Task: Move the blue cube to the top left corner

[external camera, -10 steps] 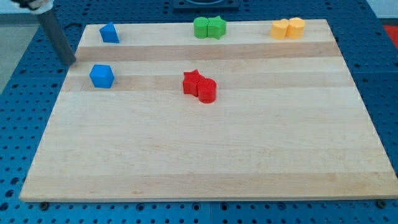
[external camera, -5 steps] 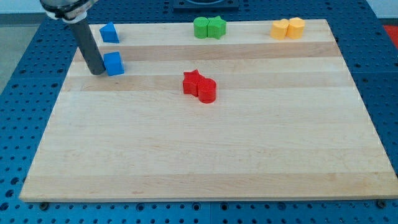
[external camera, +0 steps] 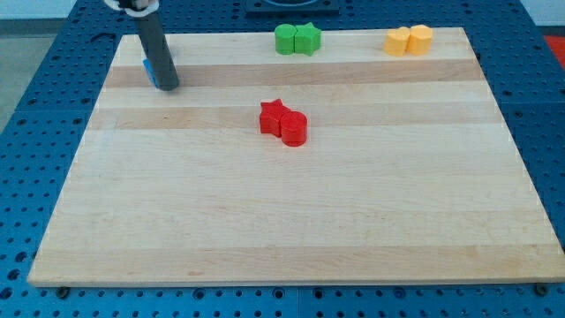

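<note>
My dark rod stands over the board's top left area, and my tip [external camera: 168, 87] rests on the wood. Only a thin sliver of blue [external camera: 147, 69] shows along the rod's left side. It belongs to a blue block, and the rod hides most of it. I cannot tell whether this sliver is the blue cube or the other blue block seen earlier near the corner. The rest of both blue blocks is hidden behind the rod.
Two green blocks [external camera: 297, 39] sit together at the top middle. Two yellow blocks [external camera: 409, 41] sit at the top right. A red star [external camera: 273, 116] touches a red cylinder [external camera: 294, 129] near the board's middle. The wooden board [external camera: 291, 221] lies on a blue perforated table.
My rod moved right and up, pushing the blue cube up toward the top left corner. Both blue blocks are now almost fully hidden behind the rod.
</note>
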Robot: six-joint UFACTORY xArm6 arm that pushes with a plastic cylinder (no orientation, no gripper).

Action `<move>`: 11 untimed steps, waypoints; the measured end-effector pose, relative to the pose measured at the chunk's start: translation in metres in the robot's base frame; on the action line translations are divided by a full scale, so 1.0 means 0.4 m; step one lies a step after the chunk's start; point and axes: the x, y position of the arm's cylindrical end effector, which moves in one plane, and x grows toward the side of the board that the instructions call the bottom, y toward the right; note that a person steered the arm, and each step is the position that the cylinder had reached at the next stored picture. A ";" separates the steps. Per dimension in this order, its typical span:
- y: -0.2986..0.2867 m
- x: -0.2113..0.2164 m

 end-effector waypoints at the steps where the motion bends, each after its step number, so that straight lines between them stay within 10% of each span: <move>1: 0.005 -0.005; 6: -0.087 -0.060; 11: 0.282 -0.047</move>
